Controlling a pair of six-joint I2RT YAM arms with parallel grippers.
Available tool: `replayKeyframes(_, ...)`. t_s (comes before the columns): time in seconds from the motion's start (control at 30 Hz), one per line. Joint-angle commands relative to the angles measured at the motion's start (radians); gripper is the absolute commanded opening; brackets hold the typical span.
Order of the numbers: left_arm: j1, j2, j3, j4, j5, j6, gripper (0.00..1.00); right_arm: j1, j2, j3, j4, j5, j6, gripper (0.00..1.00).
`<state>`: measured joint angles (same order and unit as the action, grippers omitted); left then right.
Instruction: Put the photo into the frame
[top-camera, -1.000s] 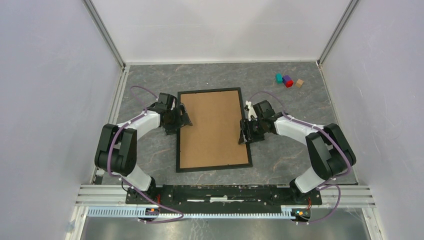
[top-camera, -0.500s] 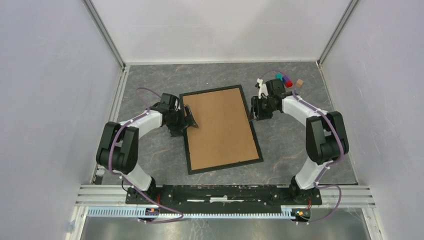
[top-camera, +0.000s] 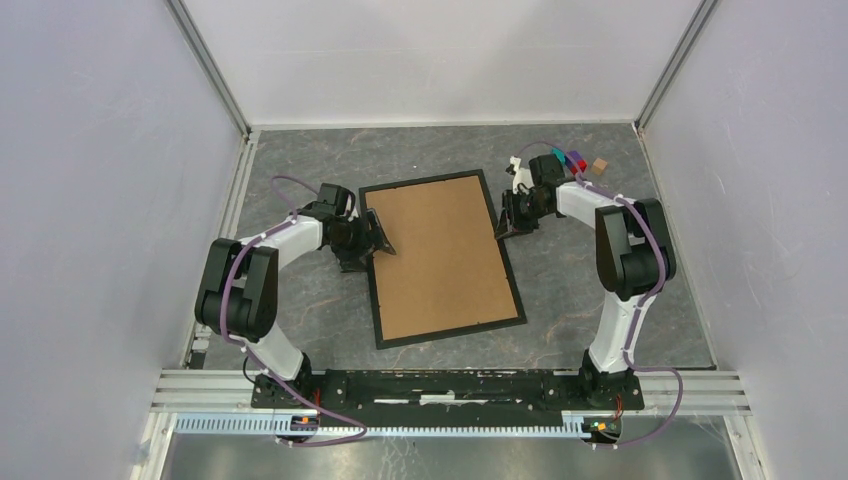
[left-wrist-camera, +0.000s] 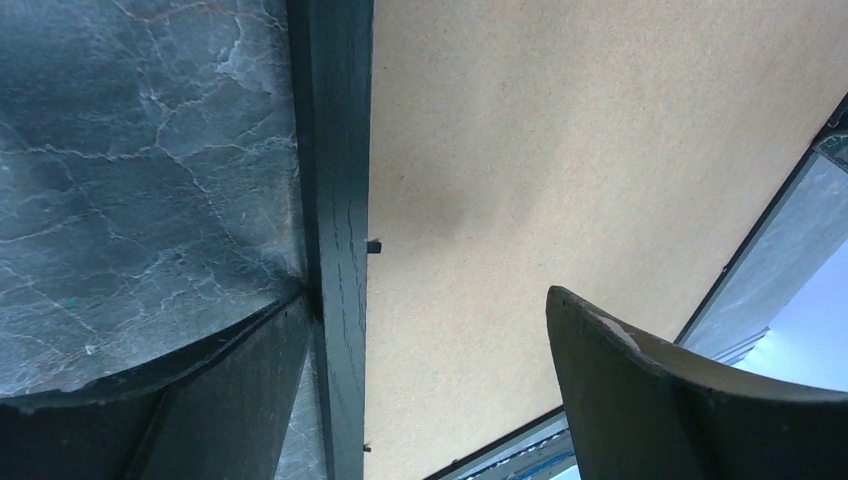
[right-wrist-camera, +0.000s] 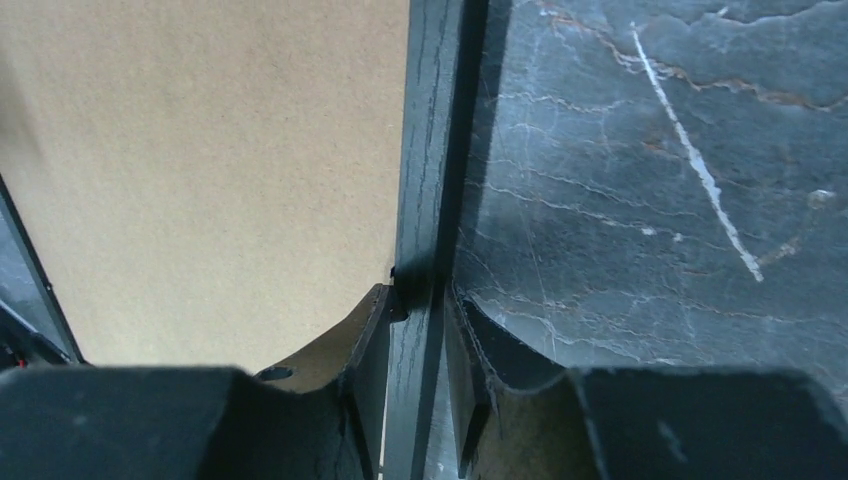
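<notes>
- Along the right rail of the frame (right-wrist-camera: 428, 150), near its middle, the right gripper (right-wrist-camera: 422, 305) has closed in: one finger sits on the board side and one on the desk side, and both appear to press the black rail.
- A second ago this gripper stood wider and farther down the same rail, so it has moved towards the far corner and taken a fresh hold.
- Over that second the frame has swung on the desk (top-camera: 300, 160). It lay roughly square to the arms; it now lies tilted, with its near end shifted to the right.
- The left gripper (left-wrist-camera: 428, 295) is still spread wide over the left rail near its middle, one finger over the desk and the other over the backing board (top-camera: 440, 255). It holds nothing.
- The frame lies back-up, with only the brown backing board showing inside it.
- The photo shows in no view. Whether it already lies under the board cannot be told.
- My reading is that the arms are repositioning the frame, with the right side now ready to lift or drag it.
- If that rail slips from the thin pinch, the frame would drop flat again.
</notes>
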<state>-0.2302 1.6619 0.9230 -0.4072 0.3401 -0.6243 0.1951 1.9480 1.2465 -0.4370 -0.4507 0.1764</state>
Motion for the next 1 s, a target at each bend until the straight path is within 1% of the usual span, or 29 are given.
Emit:
replayKeyframes(0.0,-0.005,0.060,-0.042,-0.036,-0.011,0.009,0.94,-0.004,0.030,0.036,0.047,-0.004,0.006,0.30)
replayKeyframes(0.1,-0.005,0.068,-0.039,-0.032,0.001,0.009,0.94,-0.008,0.044,0.052,0.027,-0.002,0.000,0.28)
replayKeyframes(0.2,-0.005,0.066,-0.039,-0.031,0.004,0.013,0.94,-0.031,0.034,0.043,0.037,-0.060,0.011,0.30)
replayKeyframes(0.3,-0.005,0.062,-0.041,-0.031,0.003,0.017,0.94,-0.061,0.005,0.010,0.082,-0.099,0.041,0.31)
replayKeyframes(0.6,-0.004,0.065,-0.041,-0.025,0.004,0.012,0.94,-0.060,0.070,0.042,0.058,-0.116,0.018,0.29)
replayKeyframes(0.73,-0.004,0.068,-0.039,-0.025,0.005,0.013,0.94,-0.047,0.090,0.056,0.043,-0.121,0.003,0.29)
replayKeyframes(0.97,-0.005,0.064,-0.041,-0.024,0.004,0.013,0.94,-0.033,0.113,0.071,0.006,-0.094,-0.013,0.28)
